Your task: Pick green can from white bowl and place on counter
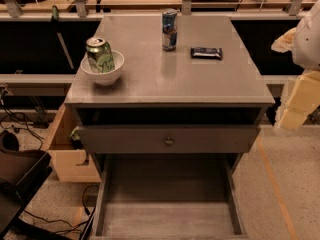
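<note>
Well apart: green can (100,55) leaning in white bowl (103,77), counter (175,79) left; fingers (303,97) near right edge, state cannot tell.

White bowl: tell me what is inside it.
The green can sits tilted inside the white bowl, its silver top showing. The can's base and the bowl's floor are hidden behind the bowl's wall. The hand is at the right edge of the view, beside the counter.
</note>
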### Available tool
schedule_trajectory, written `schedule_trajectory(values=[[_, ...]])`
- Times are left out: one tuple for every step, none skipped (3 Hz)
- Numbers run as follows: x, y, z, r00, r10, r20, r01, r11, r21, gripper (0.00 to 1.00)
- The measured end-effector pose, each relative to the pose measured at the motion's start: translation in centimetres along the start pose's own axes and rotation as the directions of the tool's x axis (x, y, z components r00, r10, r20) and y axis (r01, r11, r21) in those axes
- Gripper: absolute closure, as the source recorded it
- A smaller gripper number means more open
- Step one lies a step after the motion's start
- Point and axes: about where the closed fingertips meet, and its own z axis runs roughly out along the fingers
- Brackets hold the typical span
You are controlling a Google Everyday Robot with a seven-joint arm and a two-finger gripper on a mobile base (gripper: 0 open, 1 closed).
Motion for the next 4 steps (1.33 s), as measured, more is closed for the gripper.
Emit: schedule_trajectory(values=[[0.0, 0.0, 0.0, 1.000, 0.000, 0.000, 0.000, 1.0000, 0.000, 0.00], [-0.5, -0.5, -0.2, 0.999, 0.020, 0.044, -0.021, 0.9996, 0.018, 0.00], [-2.5, -2.8, -0.7, 0.981, 0.019, 0.191, -0.033, 0.9970, 0.070, 0.00], [-7.0, -6.4, -1.1, 0.904, -0.022, 0.427, -0.040, 0.9899, 0.136, 0.00]])
